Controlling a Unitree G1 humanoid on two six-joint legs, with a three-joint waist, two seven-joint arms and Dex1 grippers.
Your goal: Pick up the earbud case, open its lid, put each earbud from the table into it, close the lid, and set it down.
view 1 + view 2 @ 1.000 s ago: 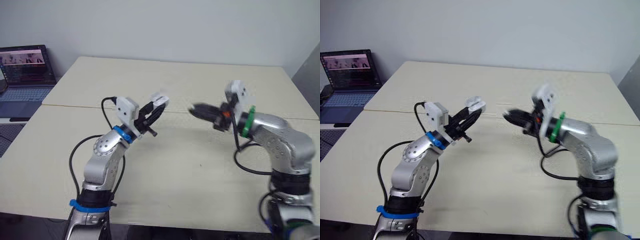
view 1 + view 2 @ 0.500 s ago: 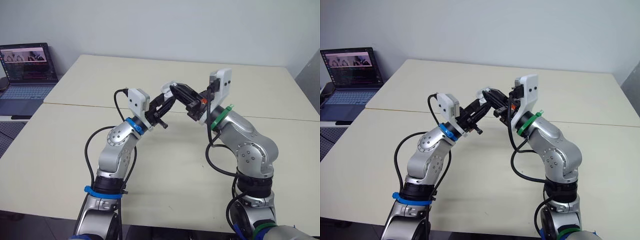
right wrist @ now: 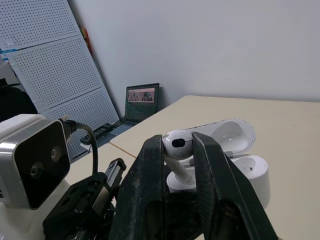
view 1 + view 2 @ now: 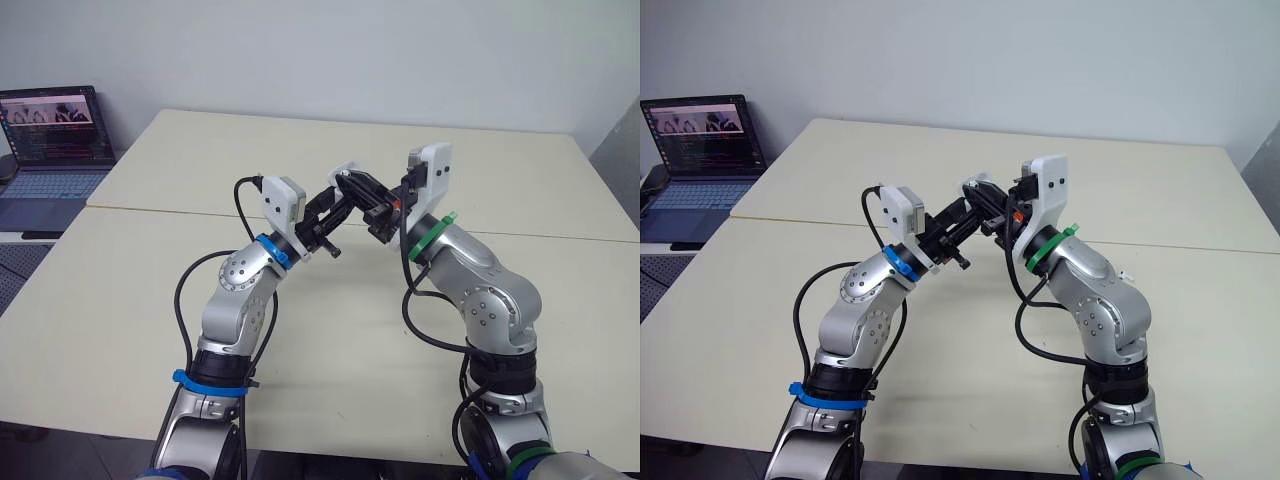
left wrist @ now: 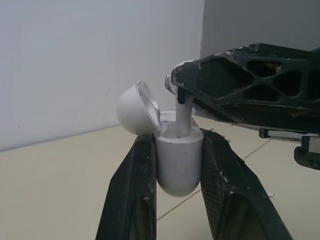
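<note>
Two beige tables (image 4: 520, 180) abutting, laptop (image 4: 55, 150) left | left hand (image 4: 336, 192) grips case (image 5: 179, 160) | right hand (image 4: 358, 188) grips earbud (image 3: 176, 142)

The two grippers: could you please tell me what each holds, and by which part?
The left gripper clamps the earbud case by the sides of its body; the right gripper pinches an earbud by its head.
</note>
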